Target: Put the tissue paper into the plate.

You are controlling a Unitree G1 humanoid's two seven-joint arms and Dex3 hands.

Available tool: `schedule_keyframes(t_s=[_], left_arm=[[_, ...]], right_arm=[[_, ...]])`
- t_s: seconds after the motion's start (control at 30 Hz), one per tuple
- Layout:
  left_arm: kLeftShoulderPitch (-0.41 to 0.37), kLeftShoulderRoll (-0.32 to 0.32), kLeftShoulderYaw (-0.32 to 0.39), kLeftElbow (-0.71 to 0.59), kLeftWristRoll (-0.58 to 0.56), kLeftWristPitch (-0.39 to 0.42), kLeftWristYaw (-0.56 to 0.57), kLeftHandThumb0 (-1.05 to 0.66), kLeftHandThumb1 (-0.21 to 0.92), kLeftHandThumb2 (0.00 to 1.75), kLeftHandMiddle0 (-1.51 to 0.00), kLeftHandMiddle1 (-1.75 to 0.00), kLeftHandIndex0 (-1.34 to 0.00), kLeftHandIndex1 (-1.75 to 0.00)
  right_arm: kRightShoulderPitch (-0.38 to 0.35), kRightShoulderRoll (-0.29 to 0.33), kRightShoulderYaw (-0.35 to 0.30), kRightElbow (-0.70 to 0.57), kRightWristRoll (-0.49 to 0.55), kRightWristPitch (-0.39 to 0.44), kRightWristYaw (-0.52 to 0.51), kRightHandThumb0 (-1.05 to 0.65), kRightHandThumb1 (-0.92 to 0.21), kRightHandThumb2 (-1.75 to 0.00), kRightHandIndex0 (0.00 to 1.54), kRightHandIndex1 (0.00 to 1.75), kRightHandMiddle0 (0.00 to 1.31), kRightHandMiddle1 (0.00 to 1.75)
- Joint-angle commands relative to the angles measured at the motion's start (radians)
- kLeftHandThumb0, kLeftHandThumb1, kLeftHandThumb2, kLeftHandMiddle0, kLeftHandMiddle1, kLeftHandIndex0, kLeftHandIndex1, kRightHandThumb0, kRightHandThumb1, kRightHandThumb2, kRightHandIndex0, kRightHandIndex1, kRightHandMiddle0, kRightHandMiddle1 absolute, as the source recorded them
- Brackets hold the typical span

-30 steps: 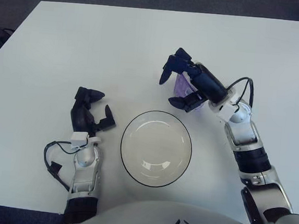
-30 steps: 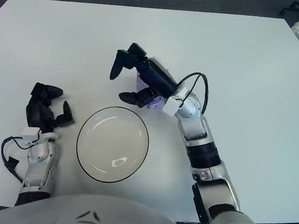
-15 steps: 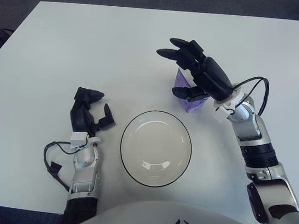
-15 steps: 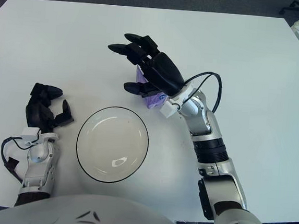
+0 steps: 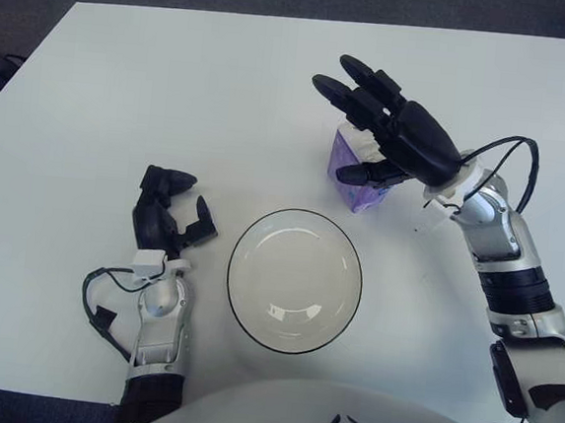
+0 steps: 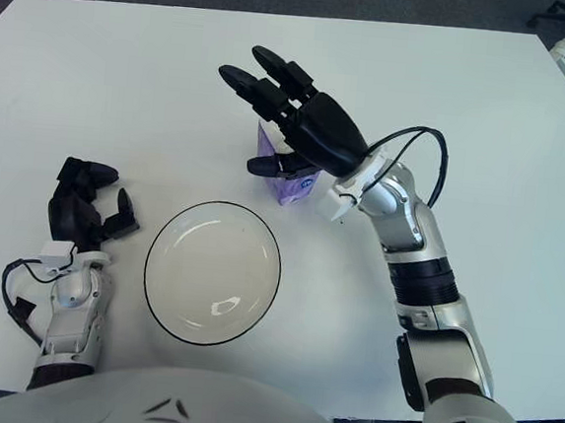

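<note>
The tissue paper (image 5: 357, 174), a small purple packet, stands on the white table (image 5: 175, 83) just beyond the far right rim of the plate (image 5: 294, 280), outside it. The plate is empty. The right hand (image 5: 392, 142) hovers directly over the packet, fingers extended and spread, thumb low beside the packet's near side; it holds nothing. A second ago this hand was curled close around the packet; it has since opened and risen. Judgement: the earlier grip did not take, or the hand is resetting, so the grasp remains to be made. The left hand (image 5: 166, 213) shows left of the plate, fingers loosely open, idle and unchanged.
</note>
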Motion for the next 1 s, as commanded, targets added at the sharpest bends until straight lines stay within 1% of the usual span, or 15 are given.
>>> schedule_keyframes(t_s=[0.0,0.1,0.2,0.33,0.4,0.5,0.63,0.83,0.97], left_arm=[[0.046,-0.008,-0.002,0.036,0.004,0.041,0.001,-0.01,0.27,1.38,-0.63,-1.72,-0.45,-1.75],[0.046,-0.008,-0.002,0.037,0.005,0.042,0.001,-0.01,0.27,1.38,-0.63,-1.70,-0.45,-1.75],[0.046,-0.009,-0.003,0.036,0.005,0.044,0.002,-0.01,0.27,1.37,-0.64,-1.69,-0.45,-1.75],[0.048,-0.013,-0.003,0.032,0.007,0.050,0.006,-0.01,0.27,1.37,-0.64,-1.68,-0.45,-1.75],[0.049,-0.013,-0.003,0.031,0.007,0.051,0.007,-0.01,0.27,1.37,-0.64,-1.68,-0.45,-1.75],[0.050,-0.014,-0.004,0.029,0.008,0.050,0.009,-0.01,0.27,1.36,-0.64,-1.67,-0.45,-1.75],[0.054,-0.017,-0.006,0.027,0.002,0.045,0.007,-0.01,0.27,1.36,-0.65,-1.66,-0.45,-1.75],[0.056,-0.019,-0.006,0.032,-0.007,0.028,0.004,-0.01,0.27,1.36,-0.65,-1.65,-0.46,-1.75],[0.057,-0.018,-0.007,0.037,-0.013,0.011,0.001,-0.01,0.26,1.36,-0.66,-1.63,-0.47,-1.75]], right_arm=[[0.003,-0.035,0.003,-0.047,0.057,0.038,0.064,-0.96,-0.80,-0.51,0.00,0.00,0.00,0.00],[0.000,-0.056,0.007,-0.065,0.066,0.070,0.110,-0.95,-0.77,-0.50,0.00,0.00,0.00,0.00],[-0.004,-0.078,0.003,-0.078,0.068,0.084,0.141,-0.93,-0.75,-0.49,0.00,0.00,0.00,0.00],[-0.006,-0.130,-0.001,-0.100,0.035,0.106,0.193,-0.92,-0.73,-0.50,0.00,0.00,0.00,0.00],[-0.006,-0.141,-0.001,-0.106,0.025,0.114,0.204,-0.92,-0.73,-0.50,0.00,0.00,0.00,0.00],[-0.001,-0.149,-0.001,-0.108,-0.012,0.121,0.194,-0.92,-0.73,-0.51,0.00,0.00,0.00,0.00],[0.007,-0.148,-0.001,-0.090,-0.069,0.098,0.145,-0.95,-0.76,-0.53,0.00,0.00,0.00,0.00],[0.007,-0.155,0.005,-0.083,-0.068,0.105,0.150,-0.97,-0.79,-0.54,0.00,0.00,0.00,0.00],[0.003,-0.161,0.009,-0.052,-0.085,0.084,0.136,-0.97,-0.83,-0.54,0.00,0.00,0.00,0.00]])
